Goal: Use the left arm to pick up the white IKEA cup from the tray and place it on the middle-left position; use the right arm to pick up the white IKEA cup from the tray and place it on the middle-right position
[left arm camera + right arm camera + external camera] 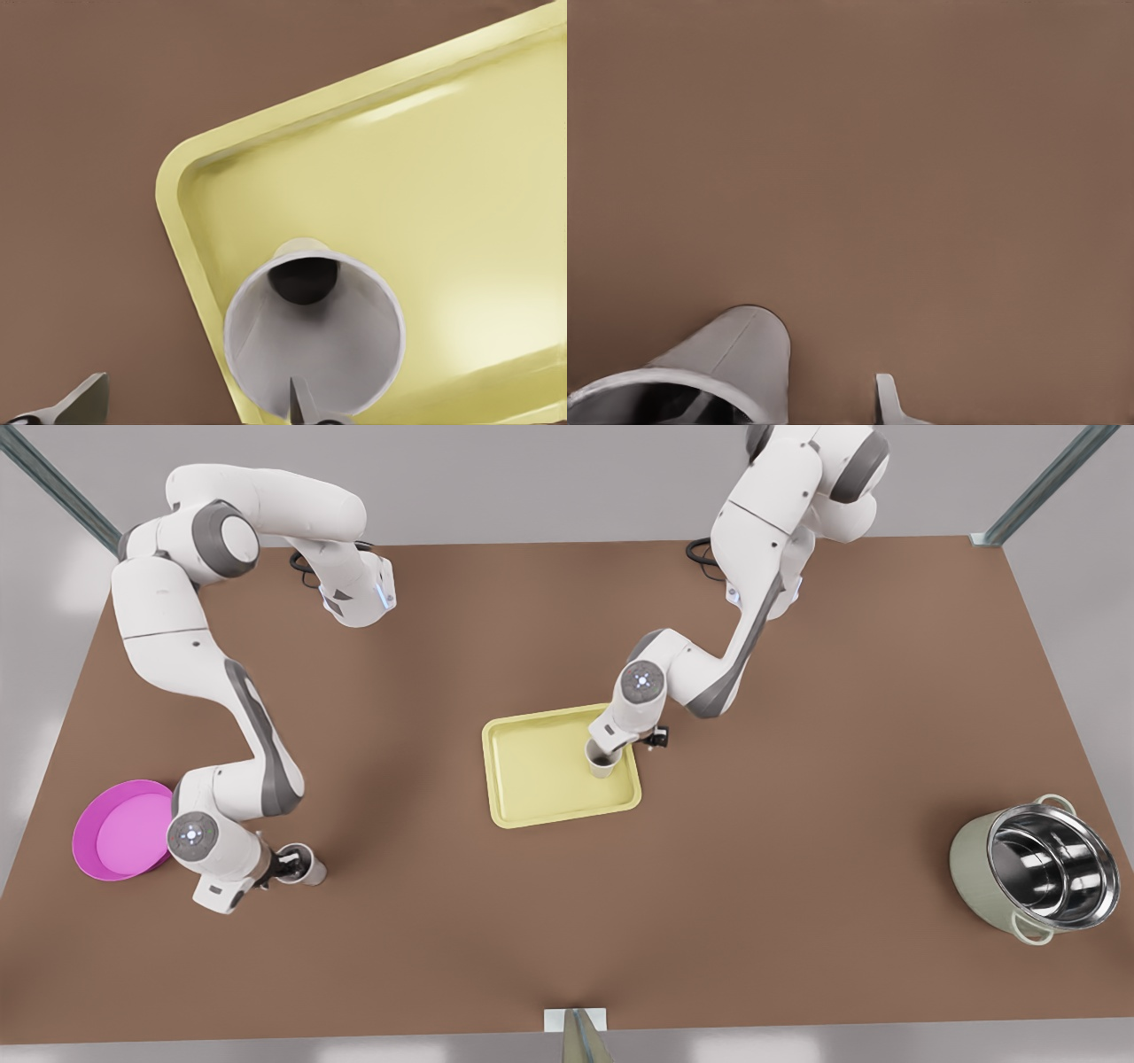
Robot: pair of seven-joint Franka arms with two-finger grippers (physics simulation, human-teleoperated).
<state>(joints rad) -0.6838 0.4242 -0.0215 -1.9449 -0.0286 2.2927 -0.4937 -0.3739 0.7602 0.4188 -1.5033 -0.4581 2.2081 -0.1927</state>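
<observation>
The pale yellow tray (540, 766) lies at the table's middle. One white cup (603, 767) stands upright in the tray's corner nearest the front view's right. My left gripper (605, 755) hangs over it, open. In the left wrist view one fingertip (299, 403) is inside the cup (314, 341) and the other is outside over the table. A second white cup (313, 865) stands on bare tabletop at the front view's left. My right gripper (288, 865) is open at that cup (731, 359), with one fingertip (890, 398) clear of its wall.
A round magenta dish (124, 830) lies beside the right arm at the front view's left edge. A steel pot (1036, 868) with pale green sides stands at the front view's far right. Bare brown tabletop (797, 824) stretches between tray and pot.
</observation>
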